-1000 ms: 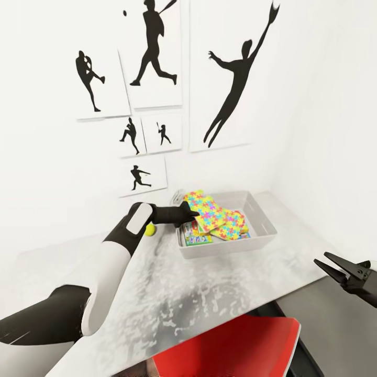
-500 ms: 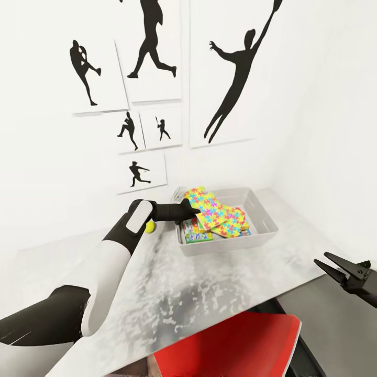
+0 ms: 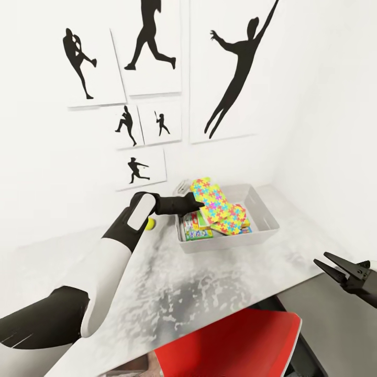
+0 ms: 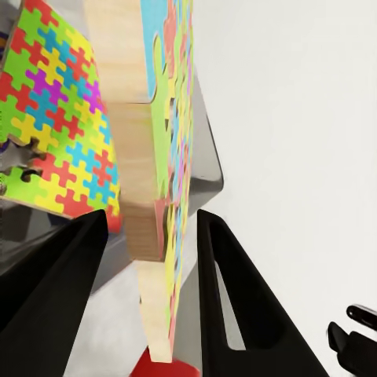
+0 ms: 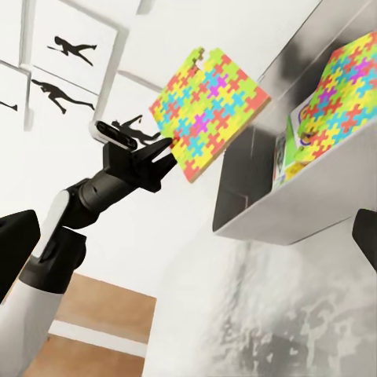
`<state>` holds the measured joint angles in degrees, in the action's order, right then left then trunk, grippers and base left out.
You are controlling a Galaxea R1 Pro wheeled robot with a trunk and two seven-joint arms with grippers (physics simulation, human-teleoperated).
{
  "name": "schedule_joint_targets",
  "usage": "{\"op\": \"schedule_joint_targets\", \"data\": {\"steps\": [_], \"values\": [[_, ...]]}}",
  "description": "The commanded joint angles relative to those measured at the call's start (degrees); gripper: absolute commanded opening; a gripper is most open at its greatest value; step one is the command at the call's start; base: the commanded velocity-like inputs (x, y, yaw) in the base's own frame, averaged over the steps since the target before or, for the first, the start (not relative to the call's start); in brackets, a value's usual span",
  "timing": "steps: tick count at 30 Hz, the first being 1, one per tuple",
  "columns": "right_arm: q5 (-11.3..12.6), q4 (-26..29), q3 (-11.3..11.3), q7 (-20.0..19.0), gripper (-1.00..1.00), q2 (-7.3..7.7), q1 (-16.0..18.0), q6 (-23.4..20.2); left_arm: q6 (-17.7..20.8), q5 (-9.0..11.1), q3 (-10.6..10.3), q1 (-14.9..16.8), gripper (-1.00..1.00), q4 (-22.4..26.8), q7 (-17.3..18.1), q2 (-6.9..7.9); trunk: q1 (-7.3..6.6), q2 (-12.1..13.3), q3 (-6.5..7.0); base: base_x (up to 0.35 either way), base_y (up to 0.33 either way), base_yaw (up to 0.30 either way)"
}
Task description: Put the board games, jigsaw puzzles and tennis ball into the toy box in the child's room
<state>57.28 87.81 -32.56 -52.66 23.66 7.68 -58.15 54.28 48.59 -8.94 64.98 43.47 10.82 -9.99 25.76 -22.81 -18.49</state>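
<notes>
Placement of the second jigsaw puzzle (image 3: 208, 195) is in hand: left gripper (image 3: 191, 201) pinches it tilted above the toy box (image 3: 262, 205), so lowering and releasing seems next; right gripper (image 3: 331, 267) idles spread.

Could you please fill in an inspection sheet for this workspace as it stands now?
Surface: pale grey speckled table, with grey floor beyond its front right edge.
Job's things: toy box holds one jigsaw puzzle and several board games; second puzzle held above the box's left end; tennis ball on the table left of the box.
Clutter: nothing seen.
Grippers: left gripper shut on the second puzzle; right gripper open, idle, low at the right.
Cables: nothing seen.
Surroundings: silhouette pictures on white wall; red chair tucked under the table.
</notes>
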Motion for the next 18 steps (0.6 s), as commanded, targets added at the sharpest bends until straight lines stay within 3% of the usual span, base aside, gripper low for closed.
{"op": "schedule_joint_targets", "data": {"steps": [1, 15, 18], "values": [[-0.17, 0.00, -0.05, -0.25, 1.00, 0.00, 0.05, -0.21, 0.11, -0.51, -0.08, 0.05, -1.00, 0.01, 0.52, -0.01, 0.03, -0.11, -0.20, 0.000, 0.000, 0.000], [0.12, 0.40, -0.19, -0.89, 1.00, 0.07, 0.02, -0.58, -0.55, -0.68, -0.72, 0.06, -1.00, 0.03, 0.51, -0.01, 0.03, -0.11, -1.52, 0.000, 0.000, 0.000], [0.47, 0.69, -1.28, -4.99, 1.00, 0.12, -0.06, -1.25, -0.78, -0.68, -0.72, 0.06, -1.00, 0.05, 0.51, -0.01, 0.03, -0.11, -1.80, 0.000, 0.000, 0.000]]}}
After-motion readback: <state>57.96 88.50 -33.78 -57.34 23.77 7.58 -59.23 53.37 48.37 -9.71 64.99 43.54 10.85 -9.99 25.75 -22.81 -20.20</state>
